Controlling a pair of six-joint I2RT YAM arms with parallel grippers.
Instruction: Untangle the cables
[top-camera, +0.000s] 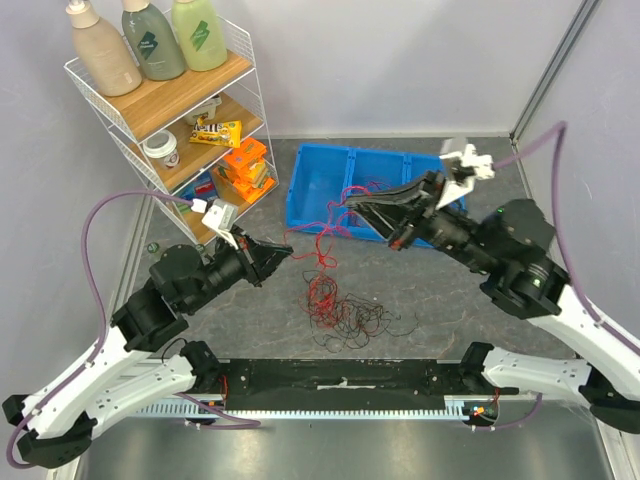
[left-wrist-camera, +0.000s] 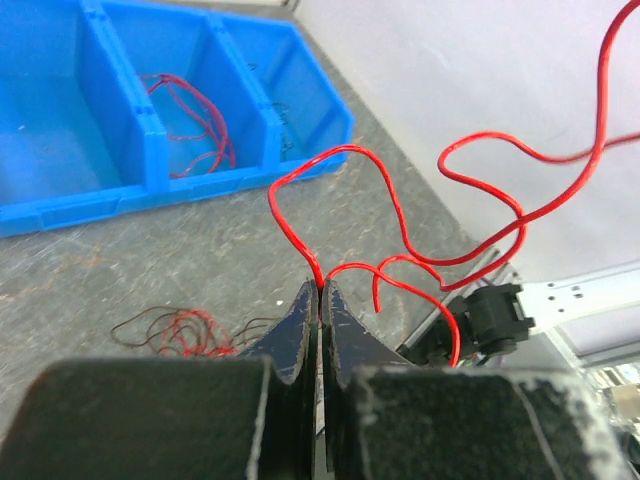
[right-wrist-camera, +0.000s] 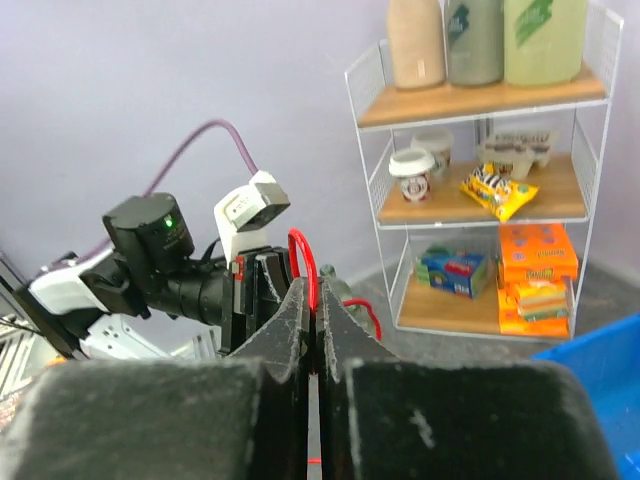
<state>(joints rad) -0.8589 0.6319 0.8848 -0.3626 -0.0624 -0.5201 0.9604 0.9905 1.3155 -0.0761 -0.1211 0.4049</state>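
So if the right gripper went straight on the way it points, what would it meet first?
Probably the wire shelf with the snacks, which faces it straight ahead in the right wrist view; depth is unclear.

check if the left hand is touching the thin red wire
Touching. The left wrist view shows the thin red wire pinched between the shut left hand's fingertips.

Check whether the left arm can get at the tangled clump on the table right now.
Likely reachable, but not grabbable. The clump lies on bare table just ahead of the left gripper with nothing between, but that gripper is shut on a red cable.
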